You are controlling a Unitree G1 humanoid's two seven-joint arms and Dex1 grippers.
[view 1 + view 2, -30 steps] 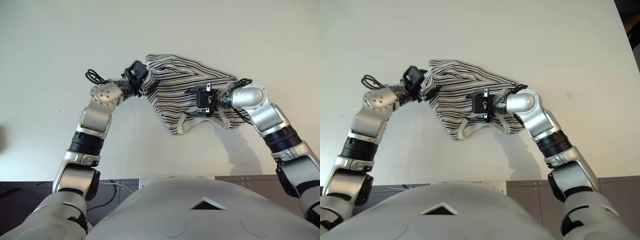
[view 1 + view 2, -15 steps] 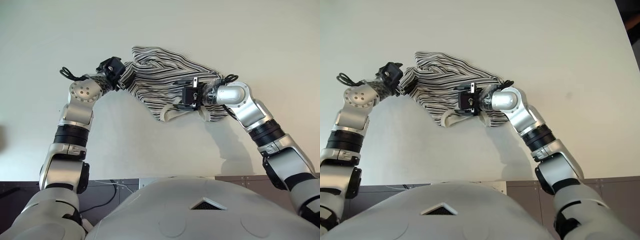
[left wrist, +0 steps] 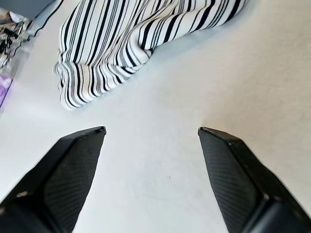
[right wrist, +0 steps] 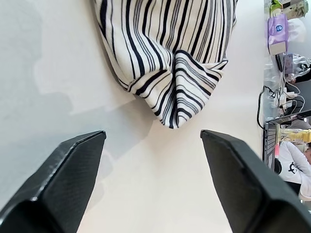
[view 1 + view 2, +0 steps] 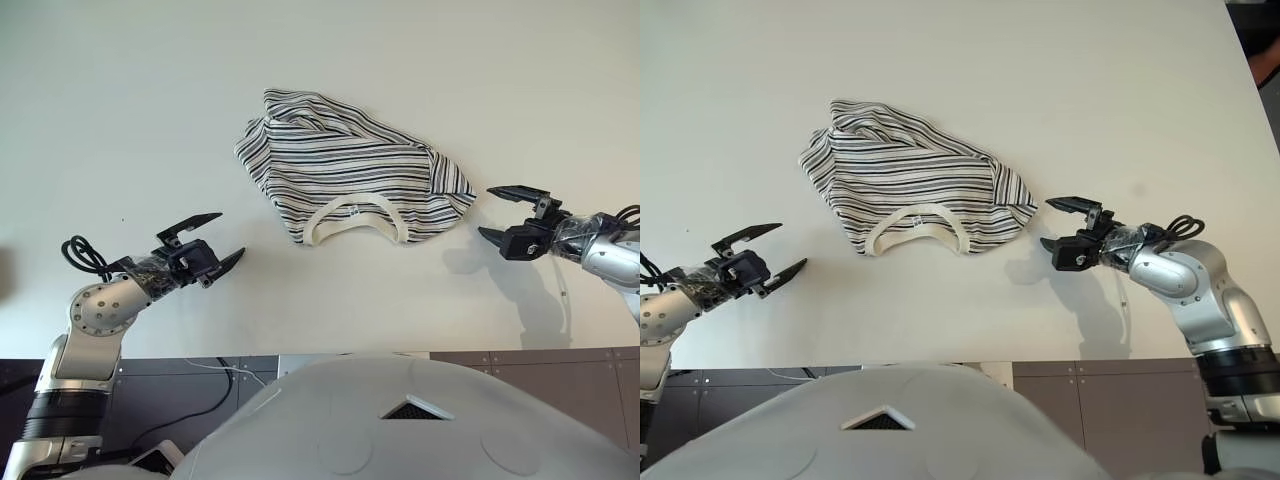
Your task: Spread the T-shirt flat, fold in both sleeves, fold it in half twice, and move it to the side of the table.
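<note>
The black-and-white striped T-shirt (image 5: 345,175) lies crumpled on the white table (image 5: 120,100), its white collar (image 5: 352,212) facing the near edge. My left gripper (image 5: 206,243) hovers open near the front left, well clear of the cloth. To the right of the shirt my right gripper (image 5: 506,214) is open too, a short gap from the shirt's right corner (image 4: 176,119). In the left wrist view a bunched shirt edge (image 3: 92,73) lies beyond the spread fingers (image 3: 77,155). Nothing is between either pair of fingers.
The table's front edge (image 5: 330,355) runs just below both grippers, with dark cabinets beneath. Clutter on shelves (image 4: 282,29) shows past the table's far side in the right wrist view.
Both grippers have let go of the shirt and pulled back toward the near edge, left arm to the left, right arm to the right. The shirt now lies released on the table.
</note>
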